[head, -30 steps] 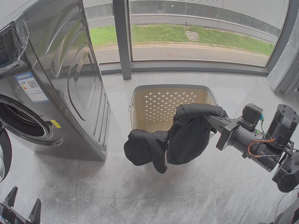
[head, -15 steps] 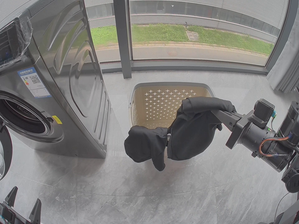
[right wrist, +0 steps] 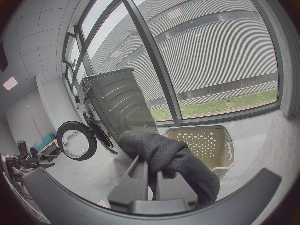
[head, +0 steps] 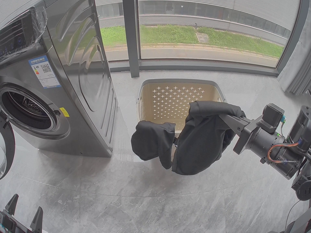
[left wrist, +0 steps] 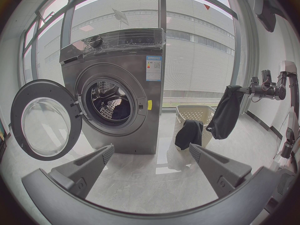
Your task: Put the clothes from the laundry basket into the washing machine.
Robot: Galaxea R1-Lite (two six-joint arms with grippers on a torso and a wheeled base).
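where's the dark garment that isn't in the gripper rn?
Head view, centre: the loose dark garment is draped over the near rim of the laundry basket, just left of the held garment in the right gripper.

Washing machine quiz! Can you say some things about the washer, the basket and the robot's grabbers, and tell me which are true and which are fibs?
1. The washing machine door is open. True.
2. The right gripper is empty. False: it is shut on a dark garment, held up in the air.
3. A second dark garment hangs over the rim of the laundry basket. True.
4. The left gripper holds a sock. False: it is open and holds nothing.
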